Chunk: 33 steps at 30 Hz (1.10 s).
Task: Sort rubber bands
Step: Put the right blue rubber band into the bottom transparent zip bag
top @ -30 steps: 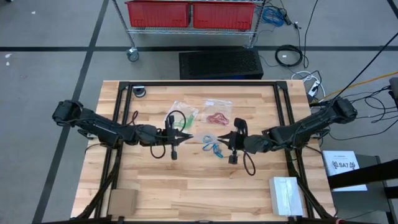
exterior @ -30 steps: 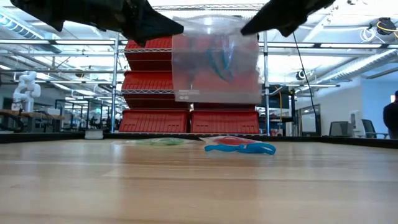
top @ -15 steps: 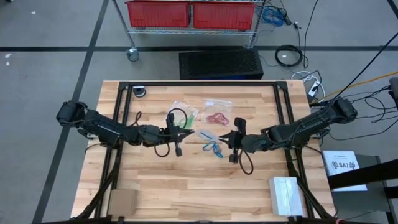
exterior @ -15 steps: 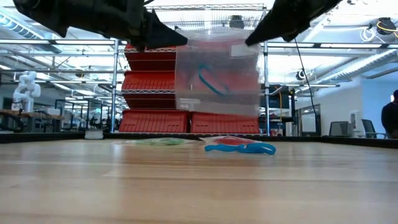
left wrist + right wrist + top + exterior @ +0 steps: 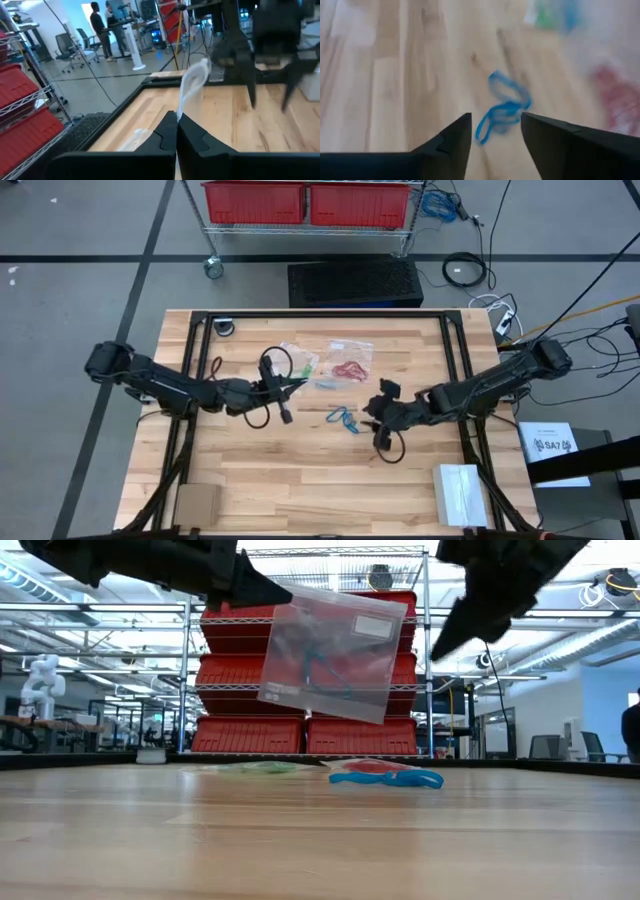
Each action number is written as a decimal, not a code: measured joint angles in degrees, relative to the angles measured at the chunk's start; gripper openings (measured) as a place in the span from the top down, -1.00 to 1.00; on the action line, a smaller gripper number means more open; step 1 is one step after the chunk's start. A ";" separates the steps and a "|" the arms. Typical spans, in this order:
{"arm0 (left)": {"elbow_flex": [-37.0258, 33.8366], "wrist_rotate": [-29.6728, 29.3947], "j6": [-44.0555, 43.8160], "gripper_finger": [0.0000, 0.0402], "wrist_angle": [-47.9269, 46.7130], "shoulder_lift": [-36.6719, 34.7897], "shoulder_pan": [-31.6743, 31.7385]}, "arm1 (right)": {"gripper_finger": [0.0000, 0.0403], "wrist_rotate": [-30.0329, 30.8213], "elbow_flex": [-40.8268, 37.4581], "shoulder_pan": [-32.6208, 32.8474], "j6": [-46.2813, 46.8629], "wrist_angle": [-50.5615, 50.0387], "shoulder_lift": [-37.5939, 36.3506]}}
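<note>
The left tool is clamped on one corner of a clear bag, which hangs tilted above the bench. The right tool is open, moving down well above the loose blue rubber bands lying under the bag.

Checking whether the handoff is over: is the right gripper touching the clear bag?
Apart. The low view shows the right gripper open, with clear space between it and the clear bag, which hangs from the left gripper.
</note>
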 joint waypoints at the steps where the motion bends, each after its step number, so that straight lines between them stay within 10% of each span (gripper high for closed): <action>1: 0.00 -0.26 0.00 1.00 -0.21 -0.39 0.00 | 0.14 -0.54 0.00 0.03 1.50 -0.01 1.34; 21: 0.02 -1.46 -0.11 1.00 -3.13 -1.81 0.00 | 0.05 -3.49 0.02 -2.37 6.73 9.55 23.08; 30: 0.02 -1.44 -0.33 1.00 -4.42 -1.81 -0.02 | 0.92 -2.62 0.35 -2.24 5.10 7.28 22.48; 33: 0.02 -1.44 -0.33 1.00 -4.44 -1.81 0.00 | 0.93 -1.86 2.53 -1.48 5.17 0.77 21.16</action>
